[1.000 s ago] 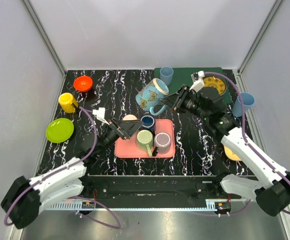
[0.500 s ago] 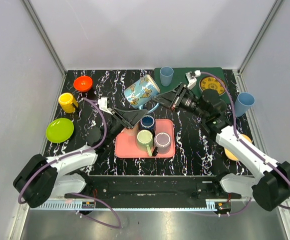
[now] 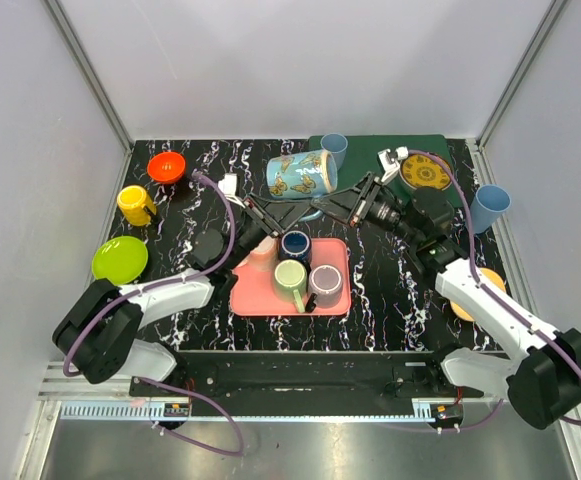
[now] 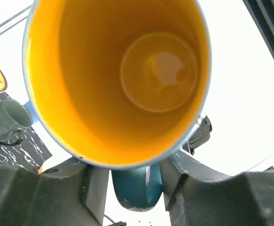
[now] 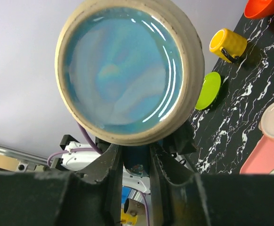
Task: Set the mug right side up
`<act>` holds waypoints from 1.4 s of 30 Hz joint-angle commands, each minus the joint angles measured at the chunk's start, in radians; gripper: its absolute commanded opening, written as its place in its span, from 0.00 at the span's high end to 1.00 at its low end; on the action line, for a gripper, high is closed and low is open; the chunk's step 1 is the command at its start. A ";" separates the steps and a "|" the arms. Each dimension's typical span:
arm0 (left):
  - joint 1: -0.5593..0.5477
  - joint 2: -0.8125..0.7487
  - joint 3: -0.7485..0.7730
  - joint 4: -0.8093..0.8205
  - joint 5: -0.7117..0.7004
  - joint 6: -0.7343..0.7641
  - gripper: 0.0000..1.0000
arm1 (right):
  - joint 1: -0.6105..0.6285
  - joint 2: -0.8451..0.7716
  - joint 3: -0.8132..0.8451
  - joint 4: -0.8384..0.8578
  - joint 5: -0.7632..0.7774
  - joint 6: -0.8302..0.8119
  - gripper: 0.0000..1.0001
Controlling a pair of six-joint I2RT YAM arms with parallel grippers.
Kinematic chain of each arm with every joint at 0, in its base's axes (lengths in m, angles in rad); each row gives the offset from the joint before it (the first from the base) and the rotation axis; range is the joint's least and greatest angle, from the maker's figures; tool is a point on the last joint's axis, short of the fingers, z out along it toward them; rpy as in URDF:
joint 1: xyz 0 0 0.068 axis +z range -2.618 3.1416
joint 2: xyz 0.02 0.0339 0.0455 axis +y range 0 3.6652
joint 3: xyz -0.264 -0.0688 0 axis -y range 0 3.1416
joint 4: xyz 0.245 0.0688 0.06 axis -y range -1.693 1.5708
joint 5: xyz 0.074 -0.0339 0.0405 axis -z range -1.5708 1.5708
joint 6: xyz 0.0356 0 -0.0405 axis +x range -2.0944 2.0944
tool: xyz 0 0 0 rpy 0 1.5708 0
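Observation:
The mug (image 3: 300,174), light blue with butterflies and a yellow inside, hangs on its side above the table, its mouth to the left. In the left wrist view the mug (image 4: 118,80) shows its open mouth, and its teal handle (image 4: 137,188) sits between the fingers of my left gripper (image 4: 132,181), which are closing on it. My right gripper (image 5: 136,157) is shut on the same handle, under the mug's base (image 5: 127,70). From above, the left gripper (image 3: 292,211) and right gripper (image 3: 330,205) meet beneath the mug from opposite sides.
Below the mug lies a pink tray (image 3: 265,297) with a green mug (image 3: 290,279), a grey mug (image 3: 324,283) and a dark blue cup (image 3: 296,243). A red bowl (image 3: 166,166), yellow mug (image 3: 135,205) and green plate (image 3: 120,260) stand left. A green mat (image 3: 370,150), blue cups (image 3: 334,148) (image 3: 490,207) and a yellow plate (image 3: 428,172) are back right.
The mug has swung from tilted to lying level and moved back. My left gripper has risen under it and is closing round the handle. The right gripper has kept its hold.

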State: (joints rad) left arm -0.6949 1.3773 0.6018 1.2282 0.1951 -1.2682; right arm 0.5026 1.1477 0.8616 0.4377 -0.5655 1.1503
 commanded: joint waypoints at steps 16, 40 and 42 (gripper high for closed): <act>0.058 -0.133 0.049 0.144 0.178 0.079 1.00 | 0.022 -0.106 0.094 -0.300 -0.116 -0.236 0.39; 0.075 0.460 1.220 -1.688 -0.525 0.961 1.00 | 0.021 -0.284 0.177 -1.044 0.685 -0.609 0.14; 0.086 0.538 1.295 -1.713 -0.542 0.969 1.00 | 0.022 -0.276 0.163 -1.036 0.684 -0.607 0.14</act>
State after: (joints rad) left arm -0.6189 1.8736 1.7020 -0.4862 -0.2329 -0.3725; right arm 0.5209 0.8745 1.0477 -0.6163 0.0784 0.5617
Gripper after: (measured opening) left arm 0.266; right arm 0.862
